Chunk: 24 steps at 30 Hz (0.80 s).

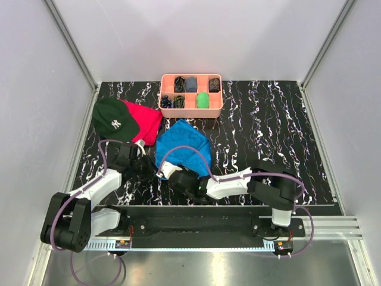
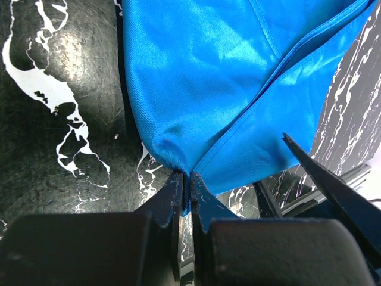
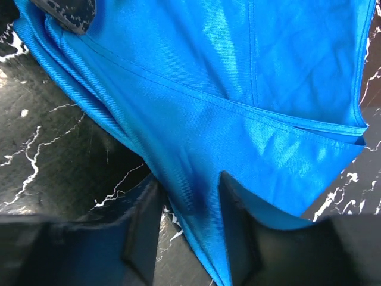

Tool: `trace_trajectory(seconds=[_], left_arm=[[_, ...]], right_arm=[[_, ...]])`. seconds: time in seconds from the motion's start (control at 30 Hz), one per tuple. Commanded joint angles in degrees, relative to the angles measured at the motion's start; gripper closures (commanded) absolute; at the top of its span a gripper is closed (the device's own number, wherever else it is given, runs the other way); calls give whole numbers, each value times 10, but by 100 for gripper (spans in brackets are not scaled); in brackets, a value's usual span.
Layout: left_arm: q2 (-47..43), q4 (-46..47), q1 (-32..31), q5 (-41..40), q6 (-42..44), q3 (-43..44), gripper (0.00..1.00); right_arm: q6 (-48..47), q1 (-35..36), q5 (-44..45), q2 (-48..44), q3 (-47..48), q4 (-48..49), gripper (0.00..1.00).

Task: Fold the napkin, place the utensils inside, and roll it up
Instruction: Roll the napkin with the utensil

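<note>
The bright blue napkin lies bunched and partly folded on the marbled table, just in front of the arms. My left gripper is shut on its near left corner, and the cloth fans out from the pinch. In the top view the left gripper sits at the napkin's lower left edge. My right gripper is open, with a fold of the napkin lying between its fingers. Seen from above, the right gripper is at the napkin's near edge. The utensils are out of view.
A pink tray with small dark items and a green one stands at the back centre. A dark green cap lies on a red cloth at the back left. Grey walls close in three sides.
</note>
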Motion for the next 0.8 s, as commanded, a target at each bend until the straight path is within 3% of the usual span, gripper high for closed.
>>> trace_trajectory(seconds=[0.0, 0.17, 0.2, 0.27, 0.3, 0.4, 0.77], left_arm=[[2, 22, 4, 29, 2, 13, 100], [-3, 21, 5, 22, 5, 13, 96], [-5, 18, 5, 15, 8, 14, 84], [-18, 13, 7, 6, 9, 14, 68], [-24, 8, 8, -11, 9, 12, 63], [-63, -2, 11, -57, 7, 3, 49], [-214, -38, 12, -192, -4, -69, 43]], right_arm=[[-34, 3, 26, 17, 5, 17, 57], [-62, 4, 2, 15, -5, 36, 77], [-69, 4, -5, 12, -5, 36, 79], [-72, 3, -26, 8, -4, 28, 87], [-74, 4, -33, 3, -3, 22, 93], [-71, 3, -62, -6, 10, -14, 100], [-33, -9, -208, 22, 135, -253, 100]])
